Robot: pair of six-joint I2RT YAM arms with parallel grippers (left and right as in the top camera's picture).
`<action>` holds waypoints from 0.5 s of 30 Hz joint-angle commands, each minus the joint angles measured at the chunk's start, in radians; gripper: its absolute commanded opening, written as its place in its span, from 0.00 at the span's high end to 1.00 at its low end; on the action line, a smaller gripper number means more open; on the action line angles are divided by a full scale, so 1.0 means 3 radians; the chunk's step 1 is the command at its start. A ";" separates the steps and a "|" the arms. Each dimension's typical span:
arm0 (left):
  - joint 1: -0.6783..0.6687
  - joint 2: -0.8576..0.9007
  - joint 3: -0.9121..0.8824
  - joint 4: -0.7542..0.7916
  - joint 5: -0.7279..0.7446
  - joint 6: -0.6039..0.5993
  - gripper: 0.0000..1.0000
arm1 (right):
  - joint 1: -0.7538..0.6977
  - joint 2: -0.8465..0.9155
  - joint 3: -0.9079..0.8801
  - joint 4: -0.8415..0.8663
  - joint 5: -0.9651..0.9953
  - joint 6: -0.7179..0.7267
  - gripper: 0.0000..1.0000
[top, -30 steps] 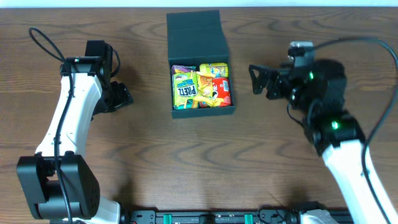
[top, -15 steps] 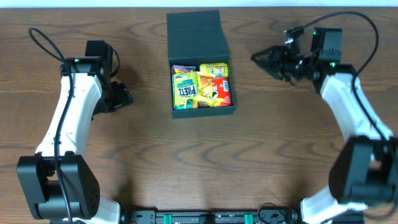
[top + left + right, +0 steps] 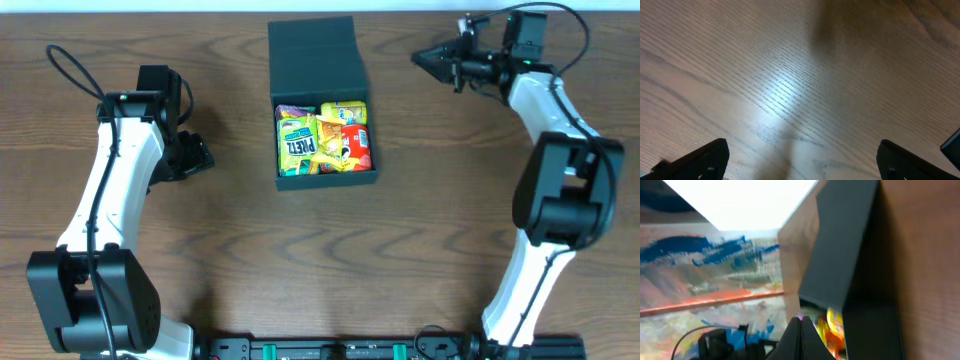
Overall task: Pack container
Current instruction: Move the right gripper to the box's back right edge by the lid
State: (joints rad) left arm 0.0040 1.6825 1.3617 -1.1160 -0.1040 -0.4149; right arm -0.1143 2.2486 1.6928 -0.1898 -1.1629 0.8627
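The container [image 3: 328, 181], a dark square box, stands at the far middle of the table with its flap lid [image 3: 314, 58] folded back. Snack packets fill it: a green one [image 3: 296, 142], a yellow one [image 3: 343, 112] and a red one [image 3: 357, 146]. My right gripper [image 3: 424, 60] is shut on nothing, pointing left, a little right of the lid. In the right wrist view its closed fingertips [image 3: 801, 336] point at the container [image 3: 875, 325] and the lid [image 3: 840, 245]. My left gripper [image 3: 196, 156] stands open left of the box, and in the left wrist view the left gripper [image 3: 802, 165] is over bare wood.
The wooden table [image 3: 320, 260] stretches around the box. A black rail [image 3: 330, 350] runs along the near edge. The far table edge [image 3: 420, 12] lies just behind my right gripper.
My right arm swung from the box's right side up toward the far edge, and its jaws went from open to shut. The left arm and the box stayed put.
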 commanded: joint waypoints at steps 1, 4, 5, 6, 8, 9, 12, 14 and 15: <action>0.0010 0.0014 -0.0014 -0.0006 0.0001 -0.0014 0.05 | 0.0095 0.0156 0.0104 0.0262 -0.0075 0.0615 0.99; 0.0010 0.0014 -0.0014 -0.0006 0.0003 -0.0014 0.05 | 0.0142 0.0263 0.0104 0.0518 -0.0046 0.0820 0.98; 0.0010 0.0014 -0.0014 -0.0006 0.0001 -0.0014 0.05 | 0.0161 0.0301 0.0104 0.0544 -0.0045 0.0893 0.98; 0.0010 0.0014 -0.0014 -0.0006 0.0001 -0.0014 0.05 | 0.0177 0.0332 0.0104 0.0548 -0.0037 0.0931 0.99; 0.0010 0.0014 -0.0014 -0.0006 0.0001 -0.0014 0.05 | 0.0215 0.0411 0.0104 0.0548 0.0053 0.0965 0.98; 0.0010 0.0014 -0.0014 -0.0006 0.0001 -0.0014 0.05 | 0.0229 0.0435 0.0104 0.0542 0.0080 0.0978 0.98; 0.0010 0.0015 -0.0014 -0.0006 0.0001 -0.0014 0.05 | 0.0270 0.0534 0.0104 0.0482 0.0153 0.0980 0.98; 0.0010 0.0015 -0.0014 -0.0006 0.0001 -0.0014 0.05 | 0.0294 0.0598 0.0104 0.0481 0.0174 0.1007 0.99; 0.0010 0.0015 -0.0014 -0.0006 0.0001 -0.0014 0.05 | 0.0308 0.0643 0.0104 0.0479 0.0178 0.1026 0.98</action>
State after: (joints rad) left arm 0.0040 1.6825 1.3617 -1.1160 -0.1036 -0.4149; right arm -0.0380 2.4031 1.7050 -0.0410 -1.1252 1.1366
